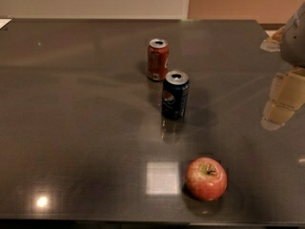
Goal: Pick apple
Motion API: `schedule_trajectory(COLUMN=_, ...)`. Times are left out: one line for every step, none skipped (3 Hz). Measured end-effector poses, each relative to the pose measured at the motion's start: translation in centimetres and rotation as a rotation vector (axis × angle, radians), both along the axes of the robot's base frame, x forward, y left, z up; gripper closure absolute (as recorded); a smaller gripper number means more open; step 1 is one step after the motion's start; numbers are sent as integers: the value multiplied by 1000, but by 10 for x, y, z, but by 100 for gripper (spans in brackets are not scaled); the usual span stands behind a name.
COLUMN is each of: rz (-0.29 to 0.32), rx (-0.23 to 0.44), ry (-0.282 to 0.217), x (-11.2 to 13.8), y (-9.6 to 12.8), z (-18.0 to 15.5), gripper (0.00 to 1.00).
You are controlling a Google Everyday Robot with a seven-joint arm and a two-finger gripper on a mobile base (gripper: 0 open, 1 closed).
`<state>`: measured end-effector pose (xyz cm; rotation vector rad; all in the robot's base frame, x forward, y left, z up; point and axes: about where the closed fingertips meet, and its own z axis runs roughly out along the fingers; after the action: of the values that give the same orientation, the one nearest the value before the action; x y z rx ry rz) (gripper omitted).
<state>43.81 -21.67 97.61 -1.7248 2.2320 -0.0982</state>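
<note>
The apple point(206, 179) is round and red with yellowish speckles and a short dark stem. It stands upright on the dark table point(71, 128) near the front edge, right of centre. My gripper point(284, 99) hangs at the right edge of the view, above the table. It is up and to the right of the apple, well apart from it, and holds nothing that I can see.
A red soda can point(157, 59) stands upright at the table's middle back. A dark blue soda can point(175, 95) stands upright just in front and right of it, between the red can and the apple. A wall runs behind the table's far edge.
</note>
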Motion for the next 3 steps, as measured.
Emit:
schedule_trajectory(rz=0, rx=2, ry=-2, x=1, y=1, z=1, gripper=0)
schedule_trajectory(rz=51, rx=38, ry=-3, x=-1, y=15, z=1, gripper=0)
schedule_trajectory(rz=133, rx=89, ry=10, x=-12, y=35, z=-6, gripper=0)
